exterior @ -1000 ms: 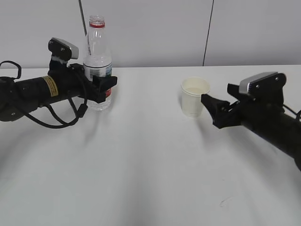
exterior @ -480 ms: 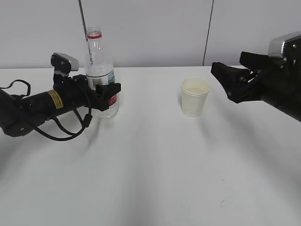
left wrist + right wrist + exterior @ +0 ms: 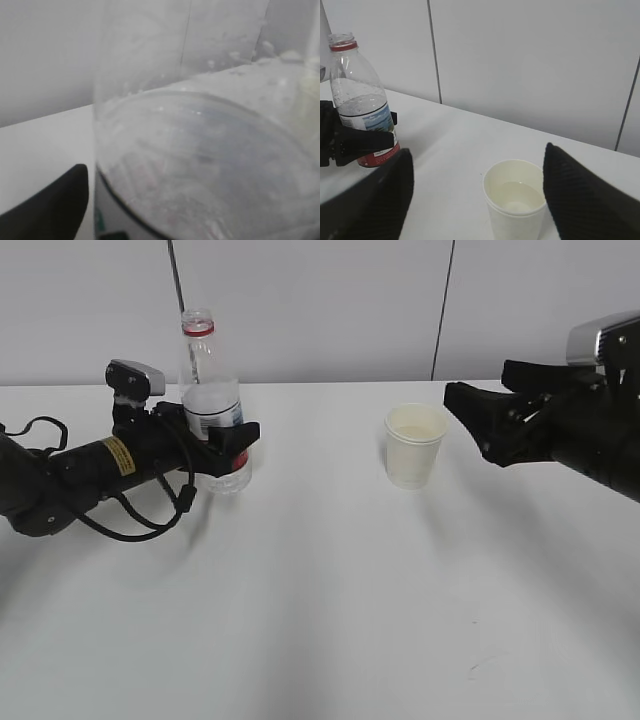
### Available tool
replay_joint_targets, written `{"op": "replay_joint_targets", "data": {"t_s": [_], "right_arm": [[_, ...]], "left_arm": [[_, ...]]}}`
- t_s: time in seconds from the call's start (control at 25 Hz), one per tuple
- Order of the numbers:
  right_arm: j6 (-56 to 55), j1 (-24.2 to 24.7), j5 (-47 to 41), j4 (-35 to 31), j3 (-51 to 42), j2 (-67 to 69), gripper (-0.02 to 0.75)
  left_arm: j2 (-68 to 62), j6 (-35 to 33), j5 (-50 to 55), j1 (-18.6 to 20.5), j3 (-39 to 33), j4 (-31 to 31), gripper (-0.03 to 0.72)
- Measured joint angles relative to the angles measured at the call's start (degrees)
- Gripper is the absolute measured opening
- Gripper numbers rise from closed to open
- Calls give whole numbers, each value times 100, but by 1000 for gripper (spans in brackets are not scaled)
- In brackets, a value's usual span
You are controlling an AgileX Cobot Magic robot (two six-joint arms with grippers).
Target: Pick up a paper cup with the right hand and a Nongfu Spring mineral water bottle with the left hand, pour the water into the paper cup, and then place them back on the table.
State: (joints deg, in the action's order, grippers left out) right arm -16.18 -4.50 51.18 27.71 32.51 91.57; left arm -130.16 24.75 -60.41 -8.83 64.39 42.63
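Uncapped bottle (image 3: 210, 400) upright, table (image 3: 320, 600) left; cup (image 3: 414, 445) w/ water, center-right.

Setting reads as a robotics lab or test bench rather than a home or shop. A wide plain white tabletop (image 3: 320, 590) with faint scuff marks fills the foreground, backed by a bare pale grey panelled wall (image 3: 320, 300) split by thin dark vertical seams. Two black robot arms with grey camera plates, left (image 3: 90, 465) and right (image 3: 570, 430), reach in from either side. No furnishings or decoration appear anywhere.
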Motion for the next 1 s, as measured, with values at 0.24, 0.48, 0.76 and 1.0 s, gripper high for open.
{"op": "replay_joint_targets", "data": {"t_s": [0.24, 0.48, 0.76, 1.0], "right_arm": [[-14, 0, -24, 14, 0, 0, 596], [-14, 0, -33, 19, 0, 0, 596], [-14, 0, -45, 28, 0, 98, 596], [-14, 0, -45, 28, -9, 108, 596]], "left_arm": [[0, -5, -100, 20, 0, -10, 571], [48, -41, -83, 134, -43, -8, 599], [292, -180, -177, 230, -459, 6, 601], [297, -224, -218, 230, -465, 135, 604]]}}
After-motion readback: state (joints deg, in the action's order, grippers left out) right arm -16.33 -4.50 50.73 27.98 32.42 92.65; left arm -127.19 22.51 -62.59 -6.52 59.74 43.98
